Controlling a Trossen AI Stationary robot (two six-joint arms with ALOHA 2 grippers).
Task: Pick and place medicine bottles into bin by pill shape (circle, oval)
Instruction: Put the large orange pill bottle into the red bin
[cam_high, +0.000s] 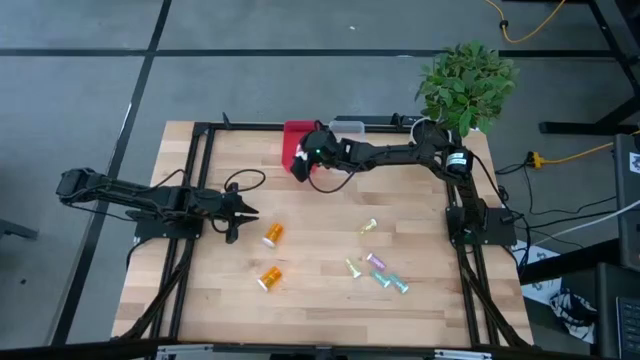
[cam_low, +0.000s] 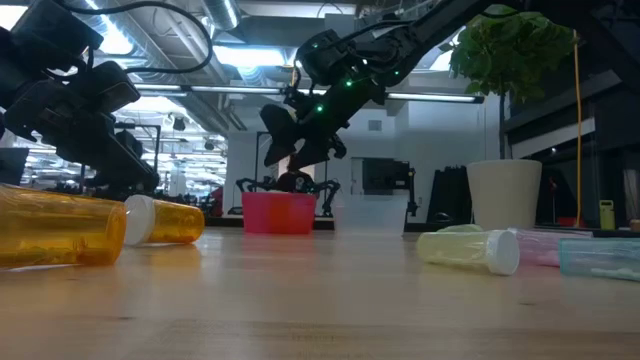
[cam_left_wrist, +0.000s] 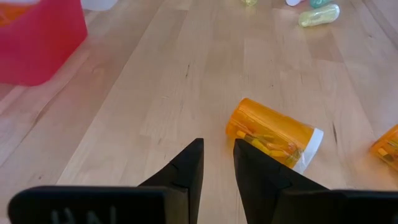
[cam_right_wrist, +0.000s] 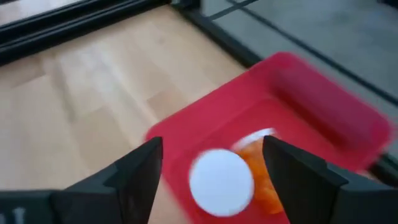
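My right gripper (cam_right_wrist: 211, 168) is open above the red bin (cam_high: 293, 140) at the table's far side. An orange bottle with a white cap (cam_right_wrist: 221, 180) shows blurred between its fingers, apart from both. Another orange bottle (cam_right_wrist: 261, 155) lies in the bin. My left gripper (cam_left_wrist: 217, 155) is open by a narrow gap and empty, just left of an orange bottle (cam_left_wrist: 270, 134) lying on its side on the table (cam_high: 273, 234). A second orange bottle (cam_high: 270, 277) lies nearer the front. Several pale vials (cam_high: 378, 270) lie on their sides at centre right.
A clear bin (cam_high: 347, 126) stands right of the red bin at the far edge. A potted plant (cam_high: 465, 85) stands at the far right corner. In the low view the red bin (cam_low: 280, 212) sits below my right gripper (cam_low: 295, 140).
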